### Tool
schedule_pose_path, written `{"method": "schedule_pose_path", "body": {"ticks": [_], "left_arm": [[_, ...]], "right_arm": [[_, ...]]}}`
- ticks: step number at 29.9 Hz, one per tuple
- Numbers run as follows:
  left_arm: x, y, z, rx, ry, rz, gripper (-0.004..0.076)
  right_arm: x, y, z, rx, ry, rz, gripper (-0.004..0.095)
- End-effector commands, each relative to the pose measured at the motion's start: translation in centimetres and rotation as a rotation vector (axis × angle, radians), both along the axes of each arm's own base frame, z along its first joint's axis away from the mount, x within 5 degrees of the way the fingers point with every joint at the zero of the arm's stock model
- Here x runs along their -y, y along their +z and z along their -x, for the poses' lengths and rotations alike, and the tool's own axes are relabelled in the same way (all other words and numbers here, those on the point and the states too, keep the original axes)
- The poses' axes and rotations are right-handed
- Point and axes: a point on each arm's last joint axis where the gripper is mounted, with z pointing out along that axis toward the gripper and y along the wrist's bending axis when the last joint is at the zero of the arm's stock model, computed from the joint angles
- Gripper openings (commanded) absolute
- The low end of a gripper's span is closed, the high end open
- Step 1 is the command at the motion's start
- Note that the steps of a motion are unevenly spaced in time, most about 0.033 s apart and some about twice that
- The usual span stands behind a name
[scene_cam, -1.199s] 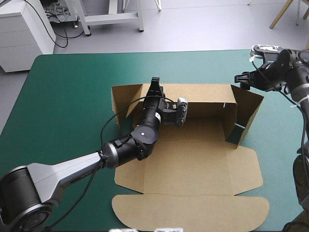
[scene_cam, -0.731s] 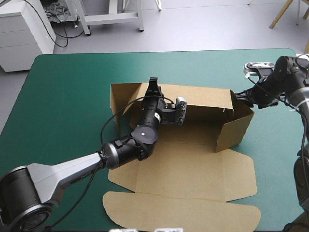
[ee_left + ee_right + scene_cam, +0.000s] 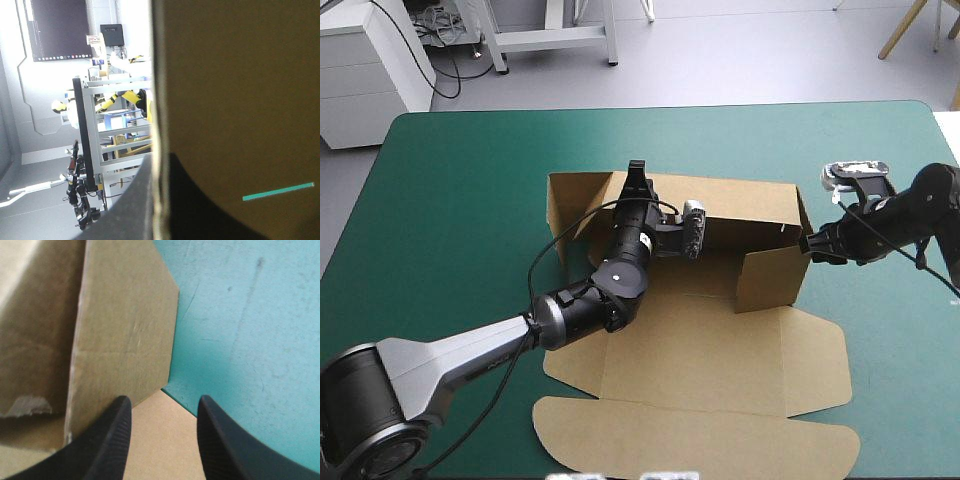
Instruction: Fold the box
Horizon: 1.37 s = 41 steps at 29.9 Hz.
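The brown box (image 3: pixel 720 350) lies on the teal-green cover with its back wall (image 3: pixel 740 205) raised. My left gripper (image 3: pixel 638 178) is shut on the top edge of that wall. In the left wrist view the board (image 3: pixel 240 100) stands between my two black fingers, which meet at the left gripper (image 3: pixel 159 161). The right end flap (image 3: pixel 770 275) is turned inward across the base. My right gripper (image 3: pixel 812 246) is at the flap's outer face. In the right wrist view the right gripper (image 3: pixel 162 402) is open, with the flap (image 3: pixel 125 330) just ahead of it.
The lid panel (image 3: pixel 700 440) lies flat toward the table's front edge, and a side flap (image 3: pixel 820 365) lies flat at the right. A short flap (image 3: pixel 565 215) stands at the box's left end. Teal-green cover (image 3: pixel 250 315) stretches to the right of the box.
The right gripper has moved toward the front and the box's middle, swinging the right end flap from pointing outward to lying across the base. The box has slid slightly left. The left arm has held still.
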Motion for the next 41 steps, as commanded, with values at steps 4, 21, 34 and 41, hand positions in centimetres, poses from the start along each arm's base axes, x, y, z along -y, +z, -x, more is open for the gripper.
{"method": "schedule_pose_path", "body": {"ticks": [4,21,34,41], "left_arm": [[-0.9,2.8,0.3,0.066,0.038,0.055,-0.0010],[-0.9,2.8,0.3,0.066,0.036,0.056,-0.0010],[-0.9,2.8,0.3,0.069,0.032,0.050,-0.0010],[-0.9,2.8,0.3,0.069,0.032,0.050,-0.0010]], "right_arm": [[-1.0,0.5,1.0,0.165,0.136,-0.039,0.0386],[-1.9,-0.8,0.7,0.289,0.317,-0.060,0.0387],[-4.3,-2.0,-0.5,0.466,0.286,-0.035,0.0386],[-4.4,-1.9,-0.7,0.473,0.241,-0.060,0.0121]]}}
